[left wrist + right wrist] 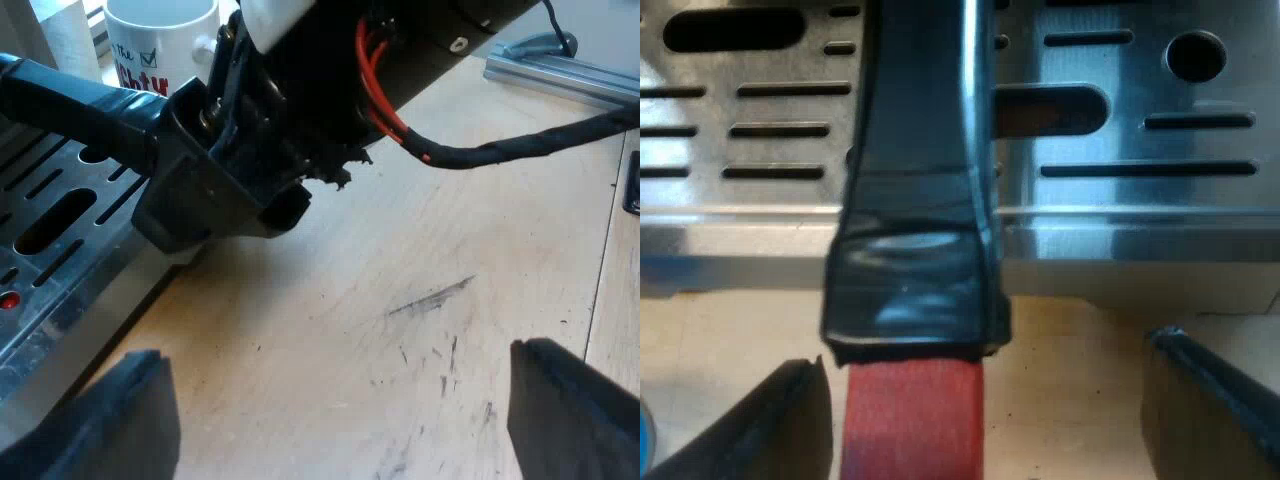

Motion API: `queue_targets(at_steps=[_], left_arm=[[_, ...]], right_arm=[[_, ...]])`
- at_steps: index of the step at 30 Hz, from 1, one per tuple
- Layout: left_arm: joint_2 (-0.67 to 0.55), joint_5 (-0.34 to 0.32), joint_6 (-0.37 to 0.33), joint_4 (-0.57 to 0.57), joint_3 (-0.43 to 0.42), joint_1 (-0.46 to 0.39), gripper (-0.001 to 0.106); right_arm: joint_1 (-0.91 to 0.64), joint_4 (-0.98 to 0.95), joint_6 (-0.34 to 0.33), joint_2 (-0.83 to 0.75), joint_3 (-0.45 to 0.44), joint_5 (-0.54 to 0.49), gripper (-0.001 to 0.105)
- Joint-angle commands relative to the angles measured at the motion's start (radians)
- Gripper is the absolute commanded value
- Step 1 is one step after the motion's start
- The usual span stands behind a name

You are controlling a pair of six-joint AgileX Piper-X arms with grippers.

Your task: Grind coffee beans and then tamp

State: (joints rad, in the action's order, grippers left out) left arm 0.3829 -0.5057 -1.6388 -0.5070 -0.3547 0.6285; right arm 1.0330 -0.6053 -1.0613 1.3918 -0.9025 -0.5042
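Note:
The holder's dark handle (920,150) reaches out over the machine's slotted metal drip tray (1140,230), and its red end (910,420) lies between the fingers of my right gripper (985,420). Those fingers stand open, apart from the handle on both sides. In the left wrist view the same handle (70,105) runs into the right arm's gripper (230,170) at the tray's edge (60,290). My left gripper (340,420) is open over bare wooden table (400,280), with nothing between its fingers.
A white mug (160,45) with printed lettering stands beyond the right arm, beside the drip tray. An aluminium rail (560,70) lies across the far table. A dark object (632,185) sits at the table's edge. A bit of blue (644,440) shows beside one right finger.

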Motion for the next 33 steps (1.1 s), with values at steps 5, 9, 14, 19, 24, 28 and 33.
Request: queue_targets(at_steps=[5, 9, 14, 19, 24, 28, 33], left_arm=[[0.001, 0.008, 0.008, 0.013, -0.003, 0.005, 0.070], [0.001, 0.008, 0.008, 0.013, -0.003, 0.005, 0.070], [0.001, 0.008, 0.008, 0.013, -0.003, 0.005, 0.070], [0.001, 0.008, 0.008, 0.013, -0.003, 0.005, 0.070], [0.001, 0.008, 0.008, 0.013, -0.003, 0.005, 0.070], [0.001, 0.008, 0.008, 0.013, -0.003, 0.005, 0.070], [0.001, 0.008, 0.008, 0.013, -0.003, 0.005, 0.070]], right_arm=[[-0.006, -0.001, -0.013, -0.005, -0.010, -0.013, 0.066], [-0.006, -0.001, -0.013, -0.005, -0.010, -0.013, 0.066], [-0.006, 0.001, -0.013, -0.005, -0.010, -0.013, 0.066], [-0.006, 0.001, -0.013, -0.005, -0.010, -0.015, 0.066], [-0.006, 0.013, -0.013, -0.005, 0.002, -0.015, 0.066], [-0.006, 0.025, -0.013, -0.005, 0.011, -0.015, 0.066], [-0.006, 0.025, -0.013, -0.005, 0.011, -0.015, 0.066]])
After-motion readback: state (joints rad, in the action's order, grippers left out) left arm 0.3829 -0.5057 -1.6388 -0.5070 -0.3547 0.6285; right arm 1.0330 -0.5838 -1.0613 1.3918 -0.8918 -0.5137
